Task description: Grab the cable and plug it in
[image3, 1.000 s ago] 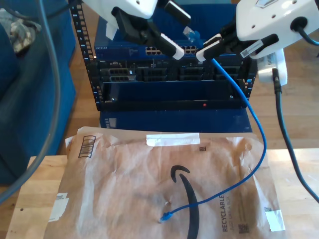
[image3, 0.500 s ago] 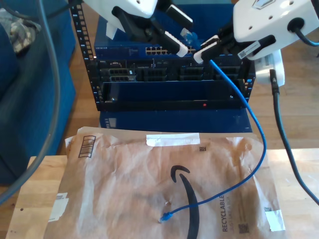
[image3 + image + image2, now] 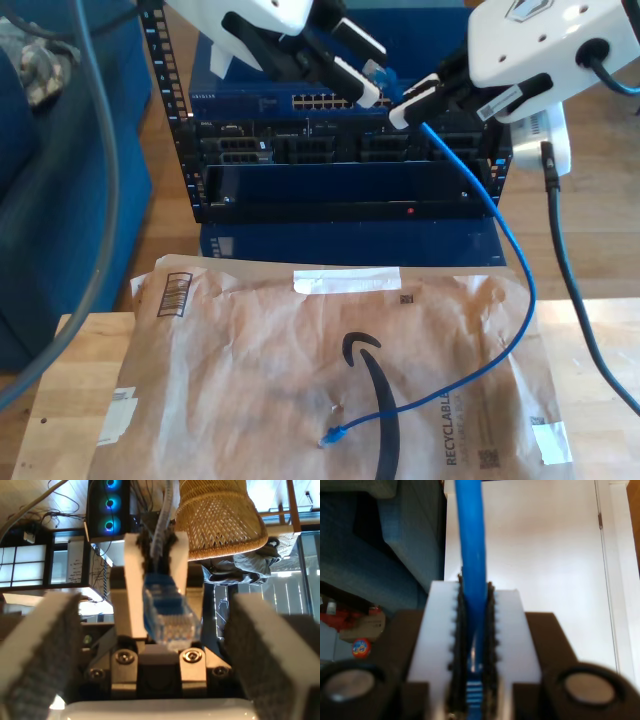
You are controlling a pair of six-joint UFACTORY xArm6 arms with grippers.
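Arm shells: glossy white, rounded housings on both arms.
My first gripper (image 3: pixel 155 645): grey ridged fingers (image 3: pixel 42 645), silver screws at the base.
My second gripper (image 3: pixel 474 645): white fingers (image 3: pixel 437 630) with black toothed pads.
Cables: thick black leads along the arms.

Wooden table (image 3: pixel 40 400); brown paper mailer (image 3: pixel 250 370) flat on it.

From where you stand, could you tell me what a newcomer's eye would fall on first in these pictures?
First, the bright blue cable, dropping from my second gripper near the exterior view's top right and curling across the brown paper envelope on the table, where its loose plug lies. Next, the clear blue plug sticking up between the open fingers of my first gripper, in front of the dark equipment rack.
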